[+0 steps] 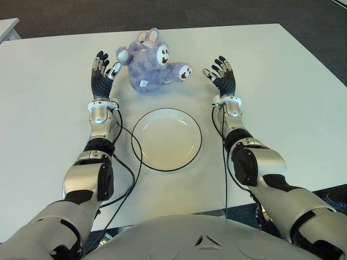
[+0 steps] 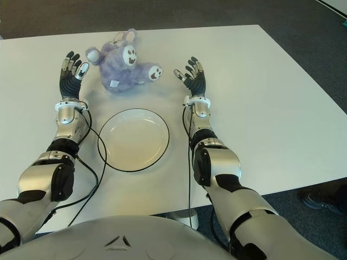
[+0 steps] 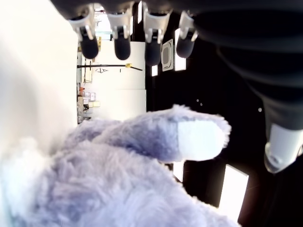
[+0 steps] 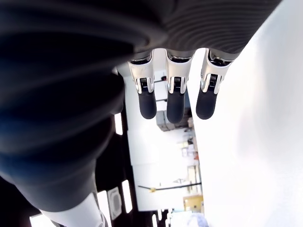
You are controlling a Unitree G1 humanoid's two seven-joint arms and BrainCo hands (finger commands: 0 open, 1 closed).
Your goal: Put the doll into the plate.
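Observation:
A fluffy purple doll with a white face lies on the white table, beyond a white plate with a dark rim. My left hand stands open just left of the doll, palm toward it, fingers spread. In the left wrist view the doll's purple arm shows close below the fingertips. Right of the doll's foot, my right hand is open as well, a small gap away. The plate holds nothing.
The table's far edge runs behind the doll, with dark carpet beyond. A second light table corner shows at the far left. Black cables hang along both forearms near the plate.

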